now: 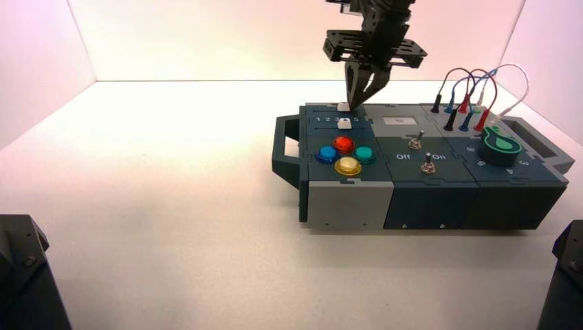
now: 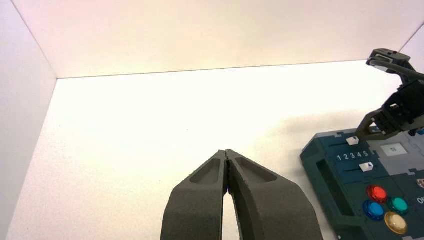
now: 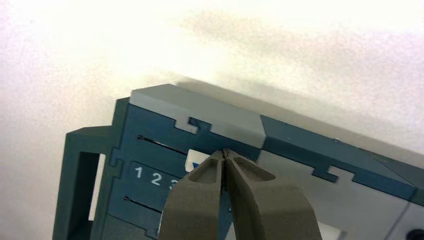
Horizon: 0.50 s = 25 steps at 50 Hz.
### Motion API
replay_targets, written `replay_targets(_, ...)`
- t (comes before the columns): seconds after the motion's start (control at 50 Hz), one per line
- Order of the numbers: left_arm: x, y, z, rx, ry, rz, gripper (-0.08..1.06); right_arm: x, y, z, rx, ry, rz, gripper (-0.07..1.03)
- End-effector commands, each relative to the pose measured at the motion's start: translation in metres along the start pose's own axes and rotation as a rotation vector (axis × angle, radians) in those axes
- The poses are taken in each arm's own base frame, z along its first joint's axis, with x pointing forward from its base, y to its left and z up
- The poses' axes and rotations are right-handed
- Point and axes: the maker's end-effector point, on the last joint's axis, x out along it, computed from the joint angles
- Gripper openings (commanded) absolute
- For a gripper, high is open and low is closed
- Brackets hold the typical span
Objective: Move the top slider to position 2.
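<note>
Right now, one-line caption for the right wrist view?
Closed right end effector at the white top slider, printed 2 visible nearby on the dark blue panel.

From my station I see a pale tabletop point(image 1: 172, 172) running back to a plain white rear wall point(image 1: 206, 38), tinged pink and cream. On my high view, a side wall point(image 1: 38, 75) closes off the table's left edge and another point(image 1: 550, 75) its right, each meeting the rear wall in a thin dark vertical line. Light falls brightest along the table's far edge, washing it nearly white; nearer me the surface turns pinkish and faintly mottled.
</note>
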Motion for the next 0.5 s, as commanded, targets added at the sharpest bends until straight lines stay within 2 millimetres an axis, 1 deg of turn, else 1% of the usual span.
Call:
replay_targets(0.02,0.0,0.0005,0.0053,-0.001,-0.009,0.003,-0.03,-0.0087,0.0083,0.0112,-0.01,-0.034,0.014,-0.02)
replay_targets(0.5,-0.0002,0.0005,0.006,0.0,-0.011,0.003,-0.03,-0.009,0.0165,0.0115,-0.016,-0.032,0.026,-0.02)
